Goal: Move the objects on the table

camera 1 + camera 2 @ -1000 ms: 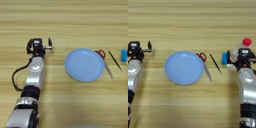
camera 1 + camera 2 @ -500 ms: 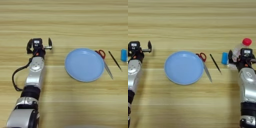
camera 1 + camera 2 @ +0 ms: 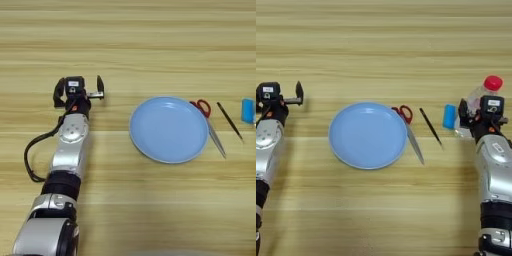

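Note:
A small clear bottle (image 3: 477, 95) with a red cap (image 3: 492, 83) stands upright at the right of the wooden table (image 3: 381, 45). My right gripper (image 3: 482, 114) sits over its lower body, closing, one black finger (image 3: 462, 111) on the bottle's left side. Just left of that finger stands a light-blue block (image 3: 449, 116), apart from it. My left gripper (image 3: 80, 90) rests open at the left of the table with nothing between its fingers.
A light-blue plate (image 3: 368, 135) lies in the middle. Red-handled scissors (image 3: 406, 117) lie against its right rim. A thin black stick (image 3: 431, 127) lies between them and the block.
My right gripper has shifted right, off the block and onto the bottle; the block now shows whole. The left arm has not moved.

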Motion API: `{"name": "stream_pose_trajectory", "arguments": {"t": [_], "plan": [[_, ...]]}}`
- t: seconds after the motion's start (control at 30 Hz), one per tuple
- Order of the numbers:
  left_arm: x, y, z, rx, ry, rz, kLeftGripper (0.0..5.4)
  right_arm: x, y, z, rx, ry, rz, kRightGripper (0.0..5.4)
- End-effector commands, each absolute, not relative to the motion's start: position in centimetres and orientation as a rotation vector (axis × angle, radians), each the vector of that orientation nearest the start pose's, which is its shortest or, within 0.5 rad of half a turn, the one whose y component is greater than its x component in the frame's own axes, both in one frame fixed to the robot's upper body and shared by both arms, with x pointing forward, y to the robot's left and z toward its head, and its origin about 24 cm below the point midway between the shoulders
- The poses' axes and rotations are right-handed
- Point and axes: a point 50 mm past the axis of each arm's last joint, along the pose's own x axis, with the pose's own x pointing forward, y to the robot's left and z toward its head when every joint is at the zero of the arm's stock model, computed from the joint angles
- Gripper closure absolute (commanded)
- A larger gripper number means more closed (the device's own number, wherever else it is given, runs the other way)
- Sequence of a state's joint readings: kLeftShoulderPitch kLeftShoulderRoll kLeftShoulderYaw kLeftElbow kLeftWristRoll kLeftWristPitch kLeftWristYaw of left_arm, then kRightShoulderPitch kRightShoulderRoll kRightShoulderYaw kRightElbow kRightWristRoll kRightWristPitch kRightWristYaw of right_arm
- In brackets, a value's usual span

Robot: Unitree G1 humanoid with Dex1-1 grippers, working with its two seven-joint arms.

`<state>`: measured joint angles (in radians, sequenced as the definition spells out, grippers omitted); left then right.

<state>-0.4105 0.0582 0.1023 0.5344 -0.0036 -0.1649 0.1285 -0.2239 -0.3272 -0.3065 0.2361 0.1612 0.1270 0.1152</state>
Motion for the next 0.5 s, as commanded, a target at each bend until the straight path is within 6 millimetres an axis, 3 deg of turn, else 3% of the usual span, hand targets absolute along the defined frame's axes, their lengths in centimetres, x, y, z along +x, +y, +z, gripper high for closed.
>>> {"name": "stream_pose_trajectory", "arguments": {"t": [0.03,0.3,0.5], "plan": [[32.8,16.2,5.2,0.041,-0.045,0.128,0.0,29.3,-26.8,9.2,-0.086,-0.029,-0.161,2.15],[32.8,16.1,5.3,0.044,-0.046,0.125,0.0,29.5,-23.5,12.3,-0.114,-0.147,-0.044,2.17],[32.8,16.1,5.2,0.045,-0.045,0.124,0.0,29.0,-20.9,12.9,-0.113,-0.169,0.052,2.17]]}}
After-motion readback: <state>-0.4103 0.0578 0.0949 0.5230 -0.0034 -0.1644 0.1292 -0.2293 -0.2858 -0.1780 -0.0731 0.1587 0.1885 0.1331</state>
